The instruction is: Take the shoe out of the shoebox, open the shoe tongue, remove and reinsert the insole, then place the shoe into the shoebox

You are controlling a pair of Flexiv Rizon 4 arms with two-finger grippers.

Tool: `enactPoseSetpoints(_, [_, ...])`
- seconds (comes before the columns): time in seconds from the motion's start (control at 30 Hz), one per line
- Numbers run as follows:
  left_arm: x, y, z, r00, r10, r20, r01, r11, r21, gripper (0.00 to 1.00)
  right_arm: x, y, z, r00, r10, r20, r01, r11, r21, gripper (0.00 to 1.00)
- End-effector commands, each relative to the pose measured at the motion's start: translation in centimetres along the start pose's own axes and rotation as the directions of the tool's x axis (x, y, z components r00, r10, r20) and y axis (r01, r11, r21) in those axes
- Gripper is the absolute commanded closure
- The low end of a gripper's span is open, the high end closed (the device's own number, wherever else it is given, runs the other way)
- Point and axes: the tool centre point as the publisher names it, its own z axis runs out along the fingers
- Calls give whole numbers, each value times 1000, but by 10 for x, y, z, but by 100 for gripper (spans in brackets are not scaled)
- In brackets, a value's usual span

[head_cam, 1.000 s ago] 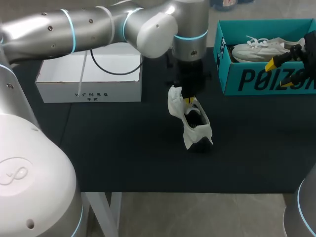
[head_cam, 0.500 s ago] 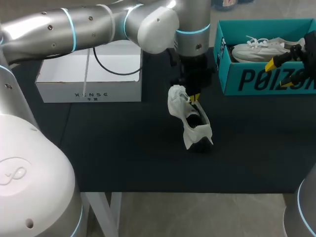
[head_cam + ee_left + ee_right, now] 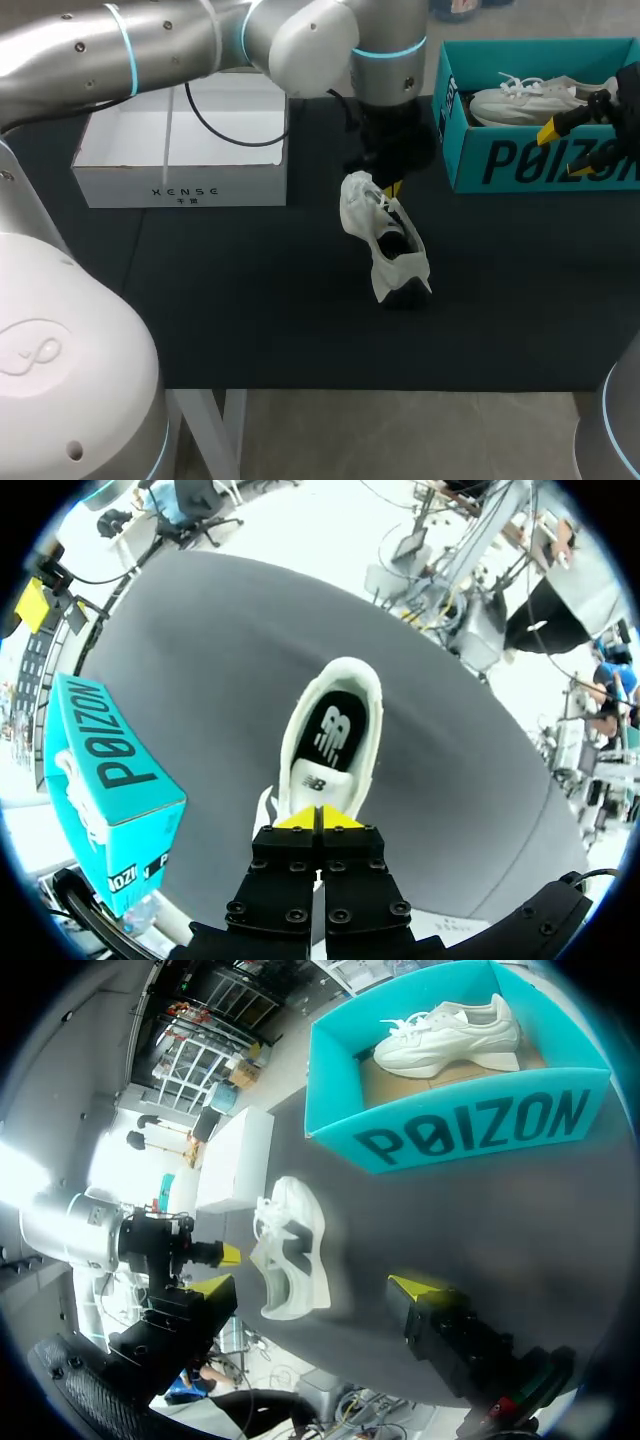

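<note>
A white shoe (image 3: 385, 245) lies on the black table (image 3: 250, 300), its opening up and its dark insole (image 3: 335, 725) showing inside. My left gripper (image 3: 392, 190) hangs just above the shoe's far end, its yellow tips pressed together and nothing between them; in the left wrist view the left gripper (image 3: 320, 820) sits over the white shoe (image 3: 322, 780). A teal shoebox (image 3: 530, 165) at the far right holds a second white shoe (image 3: 525, 100). My right gripper (image 3: 565, 120) is at the box's right side. In the right wrist view the right gripper (image 3: 312, 1290) stands open, well away from the table shoe (image 3: 290, 1250).
A white cardboard box (image 3: 180, 150) stands at the back left of the table. The teal shoebox (image 3: 470, 1130) sits ahead of the right gripper, and the same shoebox (image 3: 110, 780) stands beside the left gripper. The left arm crosses above the white box.
My left gripper has lifted off the shoe's far end and shifted slightly right and back, staying shut. The shoe and the right arm have not moved.
</note>
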Motion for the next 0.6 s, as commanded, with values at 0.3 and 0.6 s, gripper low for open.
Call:
enactPoseSetpoints(0.3, [39,-38,-7,361,-932,-17,922,360,-140,100,0,0,0,1000,1,2,-1,1000,0,0])
enactPoseSetpoints(0.6, [39,-38,-7,361,-932,-17,922,360,-140,100,0,0,0,1000,1,2,-1,1000,0,0])
